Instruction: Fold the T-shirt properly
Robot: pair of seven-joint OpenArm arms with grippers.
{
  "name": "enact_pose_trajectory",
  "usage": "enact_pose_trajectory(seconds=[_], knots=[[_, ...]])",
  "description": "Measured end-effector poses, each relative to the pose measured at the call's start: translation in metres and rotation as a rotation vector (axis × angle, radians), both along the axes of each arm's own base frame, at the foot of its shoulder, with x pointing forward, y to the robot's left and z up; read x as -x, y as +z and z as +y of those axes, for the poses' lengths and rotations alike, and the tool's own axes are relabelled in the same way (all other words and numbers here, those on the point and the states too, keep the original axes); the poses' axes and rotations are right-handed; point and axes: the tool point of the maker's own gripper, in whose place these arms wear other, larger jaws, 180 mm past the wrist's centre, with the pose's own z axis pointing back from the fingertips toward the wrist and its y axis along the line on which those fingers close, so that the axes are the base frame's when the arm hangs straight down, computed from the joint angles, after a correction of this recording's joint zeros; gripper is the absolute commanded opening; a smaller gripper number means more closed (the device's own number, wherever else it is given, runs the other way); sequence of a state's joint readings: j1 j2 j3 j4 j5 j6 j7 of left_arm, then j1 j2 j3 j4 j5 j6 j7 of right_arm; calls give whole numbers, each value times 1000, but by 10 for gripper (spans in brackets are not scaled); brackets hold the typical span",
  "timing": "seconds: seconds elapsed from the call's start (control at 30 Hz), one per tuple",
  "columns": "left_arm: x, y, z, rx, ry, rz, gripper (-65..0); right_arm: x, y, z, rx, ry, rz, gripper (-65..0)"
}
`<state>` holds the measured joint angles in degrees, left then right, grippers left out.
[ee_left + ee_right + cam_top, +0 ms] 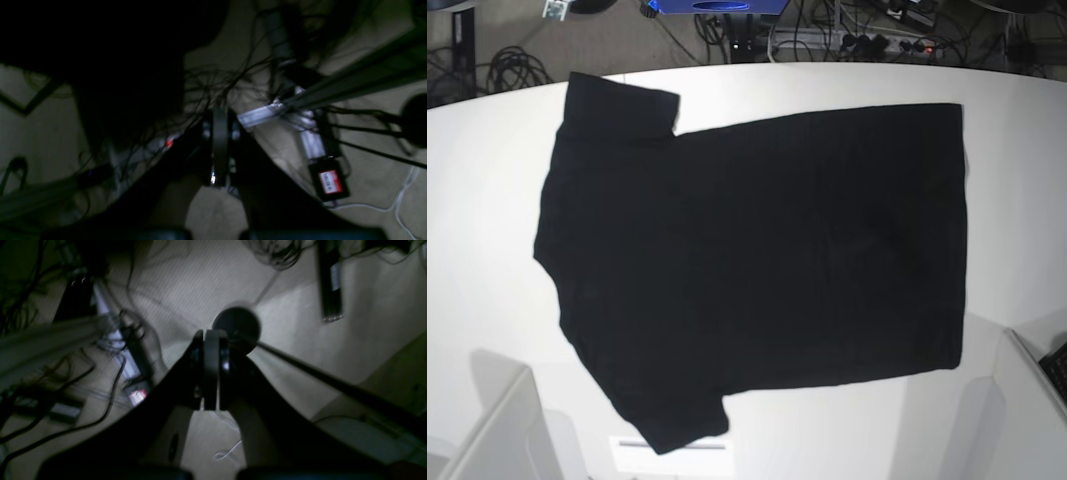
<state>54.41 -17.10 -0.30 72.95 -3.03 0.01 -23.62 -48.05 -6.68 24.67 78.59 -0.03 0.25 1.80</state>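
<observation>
The black T-shirt lies spread flat, plain side up, across my white desk in the base view, its collar end toward the view's left and its straight hem toward the right. One short sleeve reaches to the far edge of the desk, the other to the near edge. Only bits of my grippers show at the top edge of that view, and nothing is touching the shirt.

My left fingers are pressed tight together with nothing between them; the left wrist view looks past them at a dim floor strewn with tangled cables, a metal frame bar and a small box with a red-and-white label.

My right fingers are likewise closed flat on each other and hold nothing. Beyond them the right wrist view shows pale floor, a round dark base with a thin rod running off toward the lower right, and more cables at the left. Both wrist views are dark and blurred.
</observation>
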Motion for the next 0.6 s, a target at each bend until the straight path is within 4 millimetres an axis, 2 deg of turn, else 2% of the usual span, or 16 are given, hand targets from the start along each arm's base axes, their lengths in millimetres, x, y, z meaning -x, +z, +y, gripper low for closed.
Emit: enact_pose_trajectory(seconds=[0.1,0.23,0.33,0.47,0.6], knots=[[-12,22,5,52,71,-47,-650,-4,14,-10,31,-11,-24,-650],[-29,49,17,89,114,-104,-650,-25,38,-22,81,-6,-98,-650],[-39,71,10,129,89,-159,-650,-41,58,-29,107,0,-151,-650],[-44,97,-1,174,63,-257,-650,-68,95,-33,85,-60,-304,-650],[-54,121,16,131,69,-319,-650,-100,131,-32,53,-93,-458,-650]])
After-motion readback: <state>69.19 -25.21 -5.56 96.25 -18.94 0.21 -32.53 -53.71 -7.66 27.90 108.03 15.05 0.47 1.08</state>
